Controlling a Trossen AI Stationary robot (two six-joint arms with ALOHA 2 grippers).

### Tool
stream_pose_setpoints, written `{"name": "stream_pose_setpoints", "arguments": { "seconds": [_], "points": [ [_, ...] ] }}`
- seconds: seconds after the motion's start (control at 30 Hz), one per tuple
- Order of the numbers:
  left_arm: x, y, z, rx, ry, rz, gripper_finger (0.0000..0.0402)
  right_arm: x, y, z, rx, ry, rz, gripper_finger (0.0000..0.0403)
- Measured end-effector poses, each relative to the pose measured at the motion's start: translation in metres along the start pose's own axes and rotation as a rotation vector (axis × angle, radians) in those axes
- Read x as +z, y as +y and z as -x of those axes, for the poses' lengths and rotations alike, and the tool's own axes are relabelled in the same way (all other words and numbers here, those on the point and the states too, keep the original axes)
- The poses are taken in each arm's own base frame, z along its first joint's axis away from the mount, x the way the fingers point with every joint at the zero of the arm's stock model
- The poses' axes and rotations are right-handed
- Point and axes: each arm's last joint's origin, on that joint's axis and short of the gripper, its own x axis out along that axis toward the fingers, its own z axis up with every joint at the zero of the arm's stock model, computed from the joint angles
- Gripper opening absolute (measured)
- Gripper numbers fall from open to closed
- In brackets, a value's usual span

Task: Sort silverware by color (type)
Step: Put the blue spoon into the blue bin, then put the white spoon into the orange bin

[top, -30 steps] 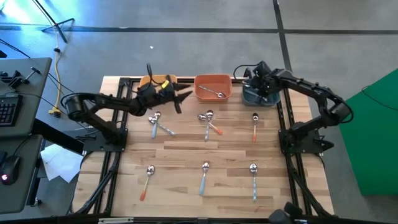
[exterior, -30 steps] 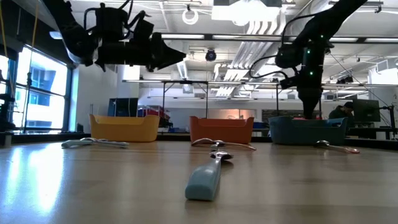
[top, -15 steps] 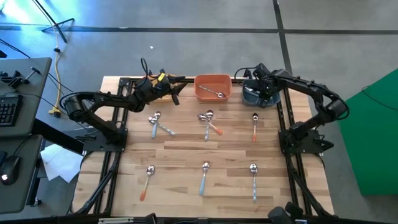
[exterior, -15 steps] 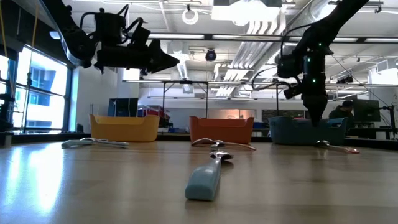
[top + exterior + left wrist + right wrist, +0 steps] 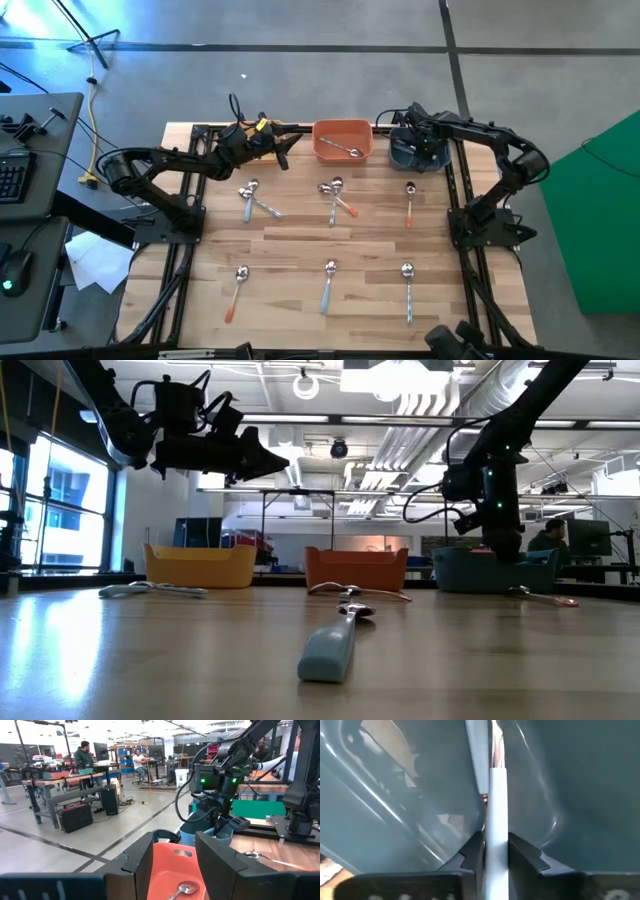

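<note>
My right gripper point(image 5: 420, 150) reaches down inside the dark teal bin point(image 5: 398, 158) at the table's far right and is shut on a light blue-handled spoon point(image 5: 497, 795). My left gripper point(image 5: 280, 150) hovers open and holds nothing. It is above the far edge, between the yellow bin point(image 5: 235, 130) and the orange bin point(image 5: 318, 140), with its fingers pointing toward the right arm. Its wrist view looks over the orange bin point(image 5: 165, 880), where a spoon point(image 5: 184, 890) lies. Several spoons lie flat on the wooden table: a crossed pair point(image 5: 252, 198), a cluster point(image 5: 336, 196) and an orange-handled one point(image 5: 409, 203). My right gripper pinches the spoon's light blue handle point(image 5: 497, 835) between its two fingers point(image 5: 474, 851). It comes from above and points down into the teal bin point(image 5: 580, 780). The handle runs straight on ahead of the fingers toward the bin's glossy inner wall. I cannot tell whether it touches.
Nearer the front edge lie an orange-handled spoon point(image 5: 237, 290), a blue-handled one point(image 5: 328, 285) and a silver one point(image 5: 407, 288). In the low view the blue handle point(image 5: 330, 650) is close to the camera. The three bins point(image 5: 355, 568) line the far edge. People sit at benches beyond.
My right gripper has gone down into the teal bin, still shut on the blue-handled spoon. My left gripper has drawn back from above the table toward the far edge and sunk a little. It now hangs still near the yellow and orange bins.
</note>
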Motion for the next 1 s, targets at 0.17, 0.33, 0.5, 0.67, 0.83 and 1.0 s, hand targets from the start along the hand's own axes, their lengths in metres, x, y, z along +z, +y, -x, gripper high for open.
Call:
{"name": "stream_pose_setpoints", "arguments": {
  "seconds": [0.17, 0.33, 0.5, 0.67, 0.83, 1.0],
  "points": [
    [0.0, 0.0, 0.0, 0.0, 0.003, 0.006, 0.0135, 0.002, 0.002, 0.001, -0.076, 0.023, 0.007, 0.0105],
    [-0.004, -0.001, 0.0, -0.004, 0.044, -0.018, 0.0135, -0.002, -0.001, 0.011, -0.181, 0.04, 0.013, 0.0119],
    [-0.007, -0.002, 0.0, -0.052, 0.071, -0.076, 0.0124, -0.008, 0.005, 0.039, -0.175, -0.066, -0.015, 0.0119],
    [0.003, -0.006, 0.005, -0.119, 0.057, -0.136, 0.0103, -0.018, 0.019, 0.074, -0.078, -0.26, -0.054, 0.0088],
    [0.016, -0.014, 0.017, -0.167, 0.108, -0.244, 0.0075, -0.018, 0.037, 0.089, 0.028, -0.526, -0.003, 0.0017],
    [0.023, -0.023, 0.035, -0.229, 0.231, -0.337, 0.0038, -0.01, 0.066, 0.08, 0.187, -0.843, 0.147, 0.0014]
  ]
}}
